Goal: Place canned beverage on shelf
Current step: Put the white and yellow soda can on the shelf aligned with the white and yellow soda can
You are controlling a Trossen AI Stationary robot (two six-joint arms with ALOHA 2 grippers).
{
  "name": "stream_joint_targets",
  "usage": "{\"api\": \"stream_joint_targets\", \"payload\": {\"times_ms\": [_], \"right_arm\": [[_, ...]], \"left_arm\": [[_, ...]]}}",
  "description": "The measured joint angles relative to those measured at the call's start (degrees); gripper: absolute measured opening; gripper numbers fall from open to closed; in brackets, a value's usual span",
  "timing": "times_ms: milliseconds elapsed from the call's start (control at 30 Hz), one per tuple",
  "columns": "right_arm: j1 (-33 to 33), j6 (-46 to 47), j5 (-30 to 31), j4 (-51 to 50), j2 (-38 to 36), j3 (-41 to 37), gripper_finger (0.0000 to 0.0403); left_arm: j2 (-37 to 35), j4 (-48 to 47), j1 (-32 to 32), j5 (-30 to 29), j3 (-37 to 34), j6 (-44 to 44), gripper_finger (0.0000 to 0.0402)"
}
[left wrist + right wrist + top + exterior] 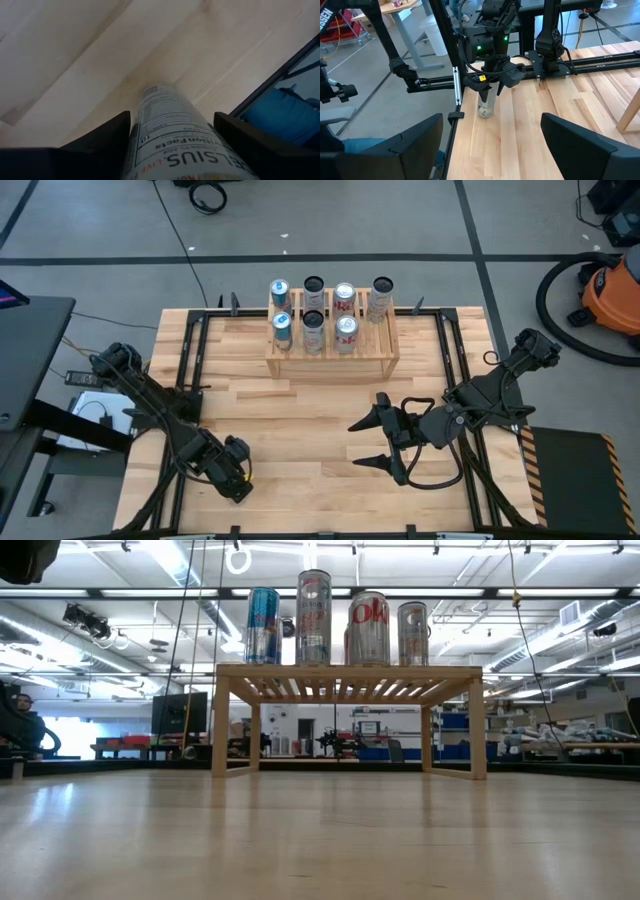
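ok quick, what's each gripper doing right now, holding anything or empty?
Left gripper: part open around a slim white Celsius beverage can, standing on the plank tabletop near its left edge.
Right gripper: open, holding nothing, over the table's right side.

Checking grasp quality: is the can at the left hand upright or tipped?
Upright: the can stands on the tabletop, left hand part open around its top.

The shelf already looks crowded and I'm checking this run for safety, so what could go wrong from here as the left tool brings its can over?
1. The shelf already carries seven cans; squeezing in another could topple one.
2. The left tool is poised to grip its can near the top, beside the table's edge; the can could swing or slip.
3. The open right tool waits mid-table and might cross the carry path.
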Motion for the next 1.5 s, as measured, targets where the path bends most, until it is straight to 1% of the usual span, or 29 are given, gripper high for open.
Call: {"api": "stream_joint_targets", "payload": {"times_ms": [200,433,567,733,900,1133,1333,1500], "right_arm": [[0.0,0.0,0.0,0.0,0.0,0.0,0.0345],[0.0,0.0,0.0,0.0,0.0,0.0,0.0345],[0.0,0.0,0.0,0.0,0.0,0.0,0.0345],[0.0,0.0,0.0,0.0,0.0,0.0,0.0345],[0.0,0.0,0.0,0.0,0.0,0.0,0.0345],[0.0,0.0,0.0,0.0,0.0,0.0,0.0345],[0.0,0.0,0.0,0.0,0.0,0.0,0.0345],[0.0,0.0,0.0,0.0,0.0,0.0,0.0345]], "left_arm": [[0.2,-1.0,0.0,-1.0,-0.1,-0.7,0.0315],[0.1,-1.8,0.0,-1.1,-0.1,-1.1,0.0338],[0.1,-1.5,0.0,-1.1,1.0,-1.2,0.0339],[0.1,-3.0,0.0,-1.0,4.6,-1.2,0.0339],[0.5,-5.7,-1.5,-0.6,5.1,-4.8,0.0339],[1.7,-2.3,-4.3,0.4,5.0,-8.9,0.0339],[1.7,-1.4,-3.3,0.3,5.0,-8.7,0.0339],[1.7,0.6,-3.6,2.8,5.1,-10.2,0.0339]]}}
